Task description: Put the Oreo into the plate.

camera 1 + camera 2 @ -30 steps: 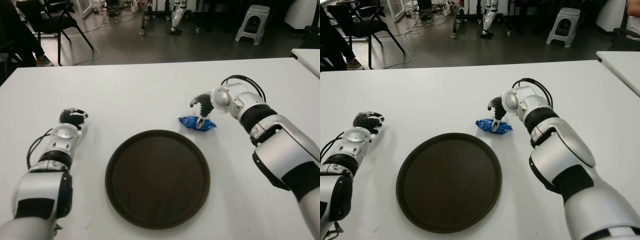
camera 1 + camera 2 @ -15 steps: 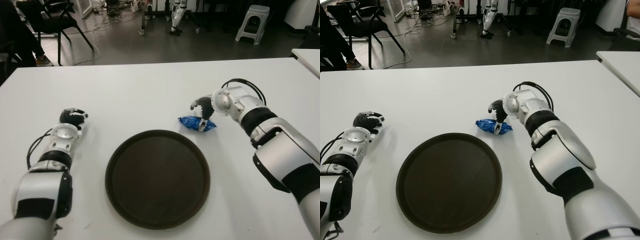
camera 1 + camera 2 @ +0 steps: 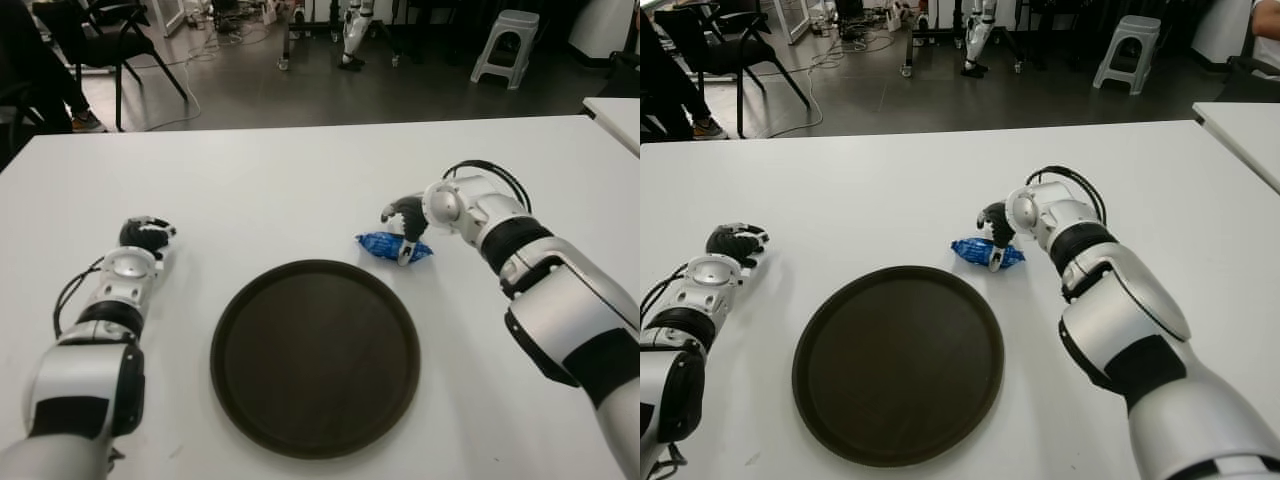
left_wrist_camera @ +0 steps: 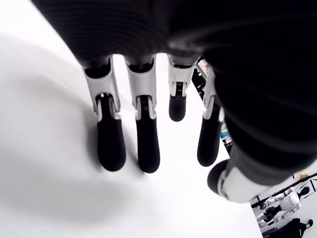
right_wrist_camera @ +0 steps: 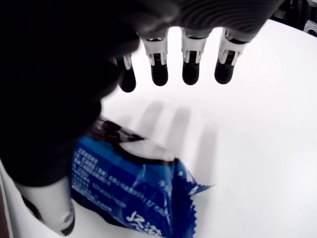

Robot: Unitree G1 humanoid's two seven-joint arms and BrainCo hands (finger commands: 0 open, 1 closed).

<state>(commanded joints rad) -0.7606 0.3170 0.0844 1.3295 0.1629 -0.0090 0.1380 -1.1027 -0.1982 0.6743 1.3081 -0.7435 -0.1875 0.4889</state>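
The blue Oreo packet (image 3: 376, 243) lies flat on the white table, just past the far right rim of the dark round plate (image 3: 315, 360). My right hand (image 3: 400, 232) hovers over the packet's right half. In the right wrist view its fingers (image 5: 159, 69) stretch out straight above the table beyond the Oreo packet (image 5: 129, 188), and the thumb (image 5: 49, 208) reaches down beside it. Nothing is gripped. My left hand (image 3: 145, 235) shows to the left of the plate, its fingers (image 4: 143, 144) relaxed over bare table.
The white table (image 3: 300, 190) runs back to its far edge. Beyond it are black chairs (image 3: 110, 40), a grey stool (image 3: 505, 45), floor cables and a seated person's leg at far left. A second white table corner (image 3: 615, 110) sits at the right.
My right hand has turned a little over the packet, its thumb tip settling closer against it. The packet, the plate and my left hand have stayed in place.
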